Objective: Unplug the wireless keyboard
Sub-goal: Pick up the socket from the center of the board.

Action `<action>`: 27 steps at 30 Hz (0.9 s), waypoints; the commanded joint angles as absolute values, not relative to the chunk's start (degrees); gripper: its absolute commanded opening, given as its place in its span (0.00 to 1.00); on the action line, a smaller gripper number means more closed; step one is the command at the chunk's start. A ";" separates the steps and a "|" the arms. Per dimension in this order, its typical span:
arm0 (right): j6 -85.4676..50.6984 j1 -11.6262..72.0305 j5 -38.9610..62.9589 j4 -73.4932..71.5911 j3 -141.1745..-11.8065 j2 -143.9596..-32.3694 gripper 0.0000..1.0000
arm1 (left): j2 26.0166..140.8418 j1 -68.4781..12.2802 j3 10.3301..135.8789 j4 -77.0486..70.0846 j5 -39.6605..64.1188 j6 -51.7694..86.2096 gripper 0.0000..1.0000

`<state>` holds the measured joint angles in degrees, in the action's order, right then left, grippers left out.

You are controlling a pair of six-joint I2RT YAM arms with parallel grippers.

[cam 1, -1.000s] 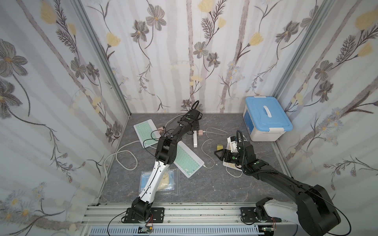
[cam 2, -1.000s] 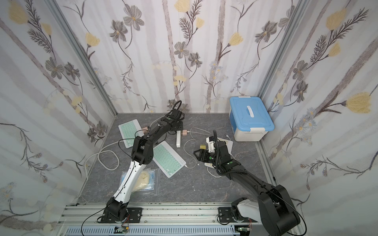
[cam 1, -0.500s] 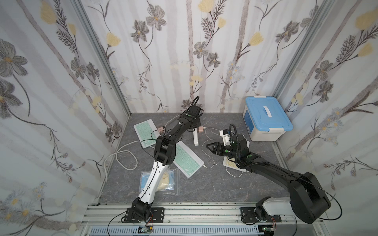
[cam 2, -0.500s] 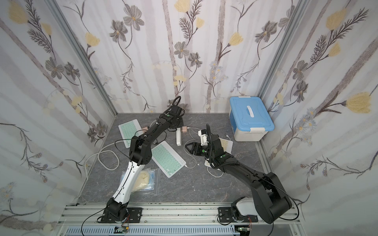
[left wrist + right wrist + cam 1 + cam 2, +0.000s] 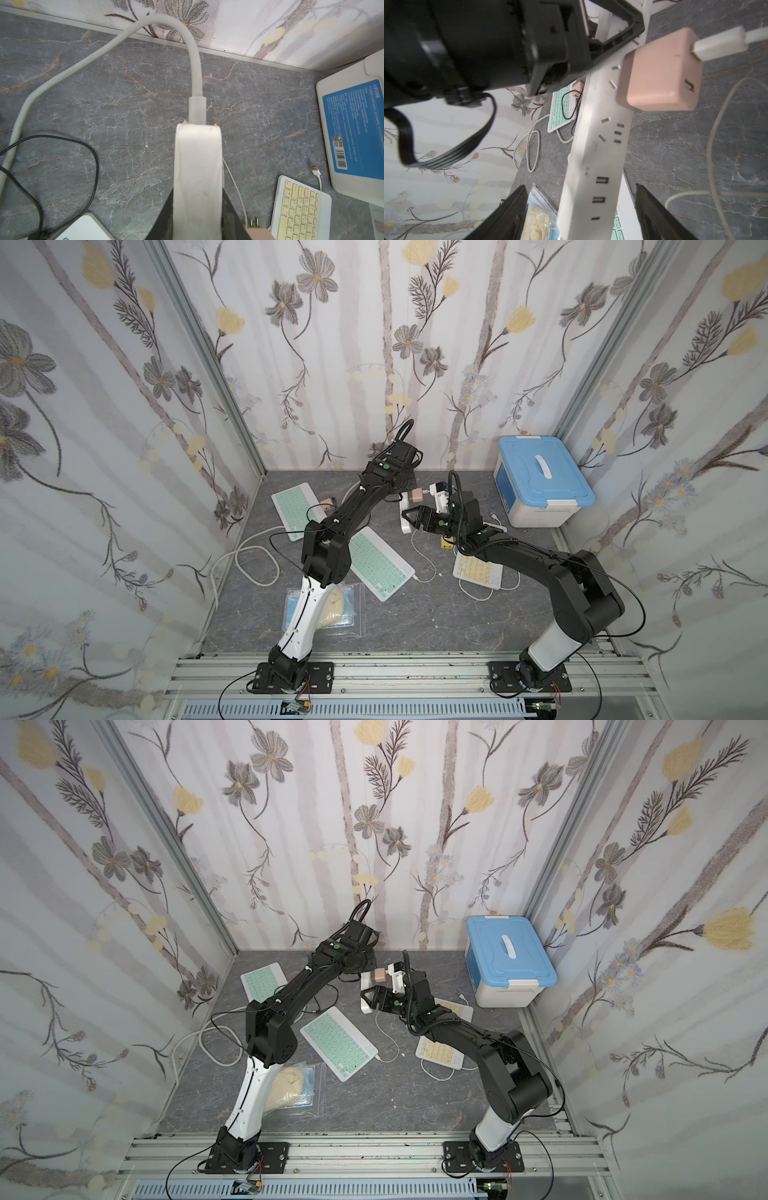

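A white power strip (image 5: 406, 517) (image 5: 365, 1006) lies between both arms at the back. My left gripper (image 5: 197, 207) is shut on the power strip (image 5: 197, 166) at the end where its thick cord (image 5: 195, 62) leaves. A pink charger (image 5: 660, 72) (image 5: 415, 494) is plugged into the strip, with a white USB plug (image 5: 720, 43) in it. A thin white cable (image 5: 419, 560) runs to the corner of the mint-green keyboard (image 5: 376, 562) (image 5: 338, 1042). My right gripper (image 5: 579, 187) (image 5: 409, 519) is open, straddling the strip's USB end (image 5: 598, 155) without touching it.
A second green keyboard (image 5: 297, 506) lies at the back left with another pink charger beside it. A yellow keyboard (image 5: 478, 570) sits under my right arm. A blue-lidded box (image 5: 540, 481) stands back right. A clear bag (image 5: 336, 608) and coiled white cord (image 5: 249, 568) lie front left.
My left gripper closed on the strip's cord end. My right arm swung from the yellow keyboard over to the strip's near end and its jaws widened.
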<state>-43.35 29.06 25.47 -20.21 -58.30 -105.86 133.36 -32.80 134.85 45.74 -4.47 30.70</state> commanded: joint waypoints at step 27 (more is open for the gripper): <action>-61.03 29.94 37.00 -50.22 -48.58 -110.48 0.28 | 121.67 -33.58 116.07 34.54 -2.02 37.15 0.01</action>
